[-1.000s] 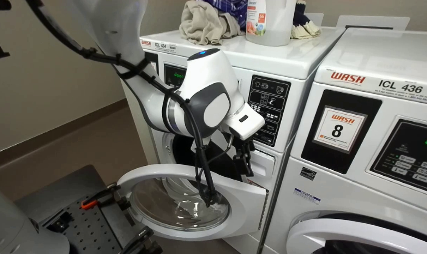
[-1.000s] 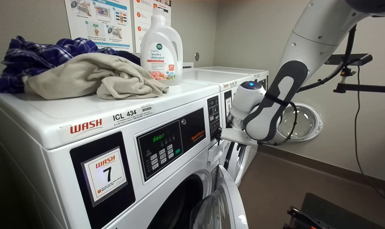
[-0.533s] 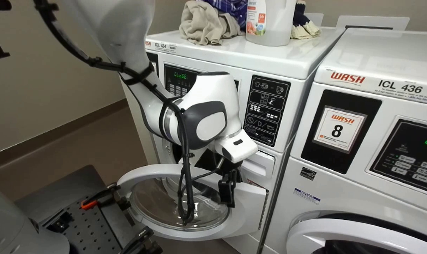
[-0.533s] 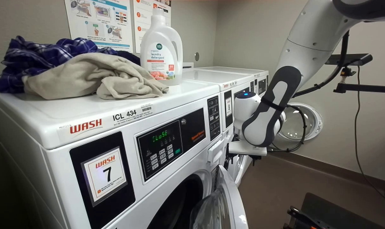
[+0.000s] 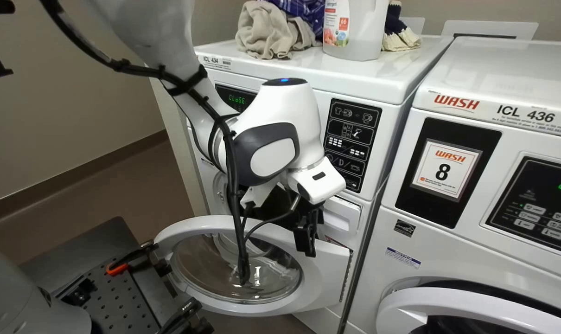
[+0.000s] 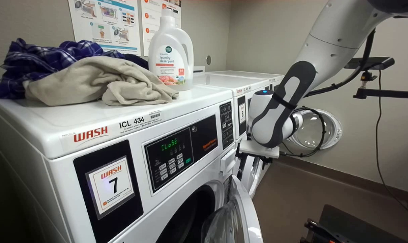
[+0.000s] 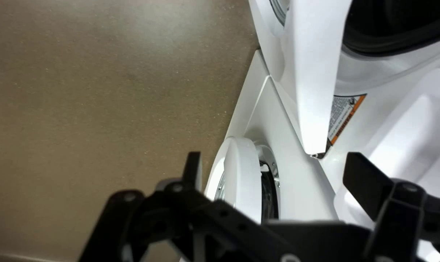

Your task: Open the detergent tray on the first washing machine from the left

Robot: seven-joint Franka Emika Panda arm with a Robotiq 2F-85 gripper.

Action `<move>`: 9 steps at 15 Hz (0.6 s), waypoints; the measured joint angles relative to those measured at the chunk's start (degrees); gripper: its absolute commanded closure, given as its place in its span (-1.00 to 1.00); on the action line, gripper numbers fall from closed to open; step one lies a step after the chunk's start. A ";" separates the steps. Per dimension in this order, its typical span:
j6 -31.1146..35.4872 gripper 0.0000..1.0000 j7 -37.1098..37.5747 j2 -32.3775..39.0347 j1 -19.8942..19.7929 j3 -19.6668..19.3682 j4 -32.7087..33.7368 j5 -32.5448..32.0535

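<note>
The first washing machine, the white washer marked ICL 434, shows in both exterior views (image 5: 354, 90) (image 6: 156, 209). Its detergent tray (image 5: 344, 213), a small white drawer front, sits below the black instruction panel; it also shows in an exterior view (image 6: 228, 161). I cannot tell whether it is fully shut. My gripper (image 5: 308, 241) hangs just in front of the tray, apart from it in the exterior views. In the wrist view, the gripper (image 7: 274, 160) is open and empty. Its right finger (image 7: 367, 185) overlaps the white tray area (image 7: 420, 134); contact cannot be told.
The washer's round door (image 5: 327, 278) stands open below the gripper; its edge shows in the wrist view (image 7: 316, 91). A cable loop (image 5: 243, 264) hangs over the door glass. The ICL 436 washer (image 5: 452, 246) stands alongside. A detergent bottle (image 6: 170, 57) and clothes (image 6: 99, 81) lie on top.
My gripper first moved down and away from the tray area, then rose slightly and came back nearer to it. The tray and door have not visibly moved.
</note>
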 measured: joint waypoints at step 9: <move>1.60 -1.00 -0.18 -7.30 0.87 0.04 -0.66 0.74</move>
